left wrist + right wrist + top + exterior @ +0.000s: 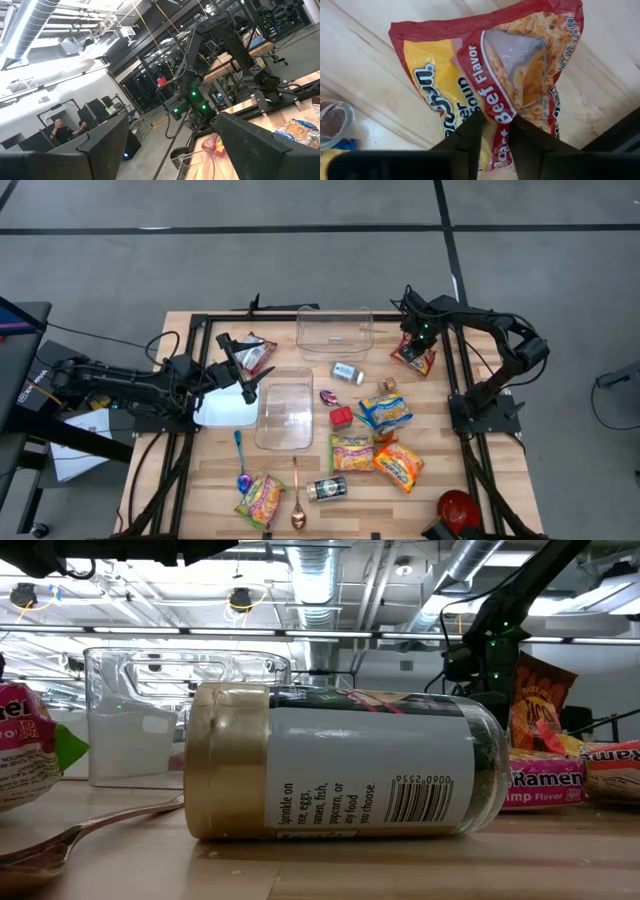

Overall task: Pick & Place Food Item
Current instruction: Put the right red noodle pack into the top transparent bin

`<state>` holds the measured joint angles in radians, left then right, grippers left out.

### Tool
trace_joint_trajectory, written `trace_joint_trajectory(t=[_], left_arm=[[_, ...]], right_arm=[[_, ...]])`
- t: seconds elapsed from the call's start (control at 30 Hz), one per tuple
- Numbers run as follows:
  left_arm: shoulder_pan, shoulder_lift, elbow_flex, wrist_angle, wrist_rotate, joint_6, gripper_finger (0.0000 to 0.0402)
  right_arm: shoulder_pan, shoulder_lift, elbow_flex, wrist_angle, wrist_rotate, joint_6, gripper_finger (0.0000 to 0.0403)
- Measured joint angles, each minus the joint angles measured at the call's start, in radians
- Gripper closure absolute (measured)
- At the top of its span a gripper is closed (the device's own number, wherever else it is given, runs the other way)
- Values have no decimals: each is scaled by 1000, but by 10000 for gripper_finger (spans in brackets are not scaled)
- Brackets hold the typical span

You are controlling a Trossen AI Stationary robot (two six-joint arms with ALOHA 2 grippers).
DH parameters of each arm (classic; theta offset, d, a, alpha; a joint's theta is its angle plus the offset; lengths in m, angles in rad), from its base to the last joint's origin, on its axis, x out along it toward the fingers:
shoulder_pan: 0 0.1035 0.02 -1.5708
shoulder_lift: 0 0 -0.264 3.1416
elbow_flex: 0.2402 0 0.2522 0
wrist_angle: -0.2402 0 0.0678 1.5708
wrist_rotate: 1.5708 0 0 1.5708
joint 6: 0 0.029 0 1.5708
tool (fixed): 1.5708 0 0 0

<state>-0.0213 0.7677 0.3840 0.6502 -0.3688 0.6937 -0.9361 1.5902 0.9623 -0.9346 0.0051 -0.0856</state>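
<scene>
A red beef-flavour ramen packet (485,75) is at the table's far right (414,357). My right gripper (495,131) points down on it from above, closing over its wrapper. In the low view the packet (540,700) is hidden behind the things in front of it. My left gripper (244,370) hangs open above the table's left side, over a white lid (222,408), touching nothing. My right gripper is closing its two fingers over the packet's wrapper (496,116), on the printed face near one long edge. The fingers come from above, pointing down. The wrapper is not yet pinched up between the fingertips (470,135). Whether the packet is clear of the wood, I cannot tell.
A clear tub (334,330) stands at the far edge and another (285,408) mid-table. Other ramen packets (385,410), (398,463), a small jar (347,372), a red cube (341,417), a spice jar (340,760), spoons (297,495) and a red bowl (458,508) are scattered around.
</scene>
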Motion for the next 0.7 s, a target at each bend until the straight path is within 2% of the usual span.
trace_joint_trajectory(t=[0.57,0.7], left_arm=[[1,0,0,0,0,0,103],[1,0,0,0,0,0,103]], right_arm=[[1,-5,0,-38,-5,8,396],[5,-31,-3,-54,-7,29,400]])
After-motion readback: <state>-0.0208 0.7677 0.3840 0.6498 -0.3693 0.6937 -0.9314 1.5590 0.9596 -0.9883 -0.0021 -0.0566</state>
